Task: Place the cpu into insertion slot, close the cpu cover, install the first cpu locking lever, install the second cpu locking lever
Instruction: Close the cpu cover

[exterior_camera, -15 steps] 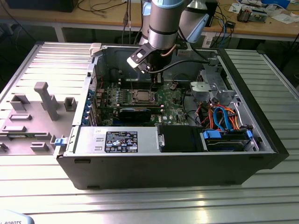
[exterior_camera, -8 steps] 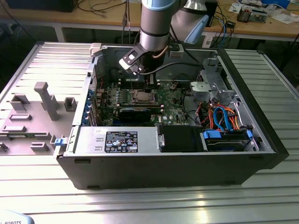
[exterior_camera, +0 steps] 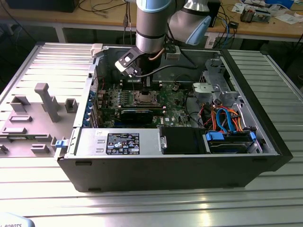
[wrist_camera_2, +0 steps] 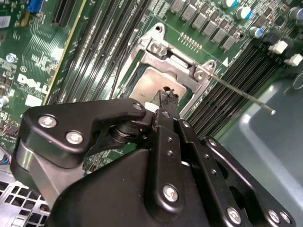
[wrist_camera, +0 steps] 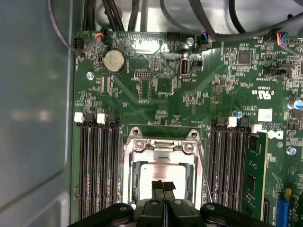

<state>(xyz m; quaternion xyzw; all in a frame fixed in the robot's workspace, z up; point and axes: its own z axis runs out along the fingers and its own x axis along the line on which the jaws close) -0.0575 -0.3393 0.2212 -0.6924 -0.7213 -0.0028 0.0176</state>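
Fingers (wrist_camera: 159,187) of the gripper (wrist_camera: 164,184) are pressed together with nothing between them, tips just above the cpu (wrist_camera: 161,171). One cpu, a pale silvery square, lies in the insertion slot (wrist_camera: 126,170) on the green motherboard (wrist_camera: 189,94). One cpu cover (wrist_camera: 163,153), a thin metal frame, lies flat around it. One thin wire lever (wrist_camera_2: 241,94) juts free beside the socket

Exterior view: elevated, distant, whole computer case (exterior_camera: 165,170). Both wrist views: close, looking down, sharing insertion slot (wrist_camera: 130,165) (wrist_camera_2: 137,56).
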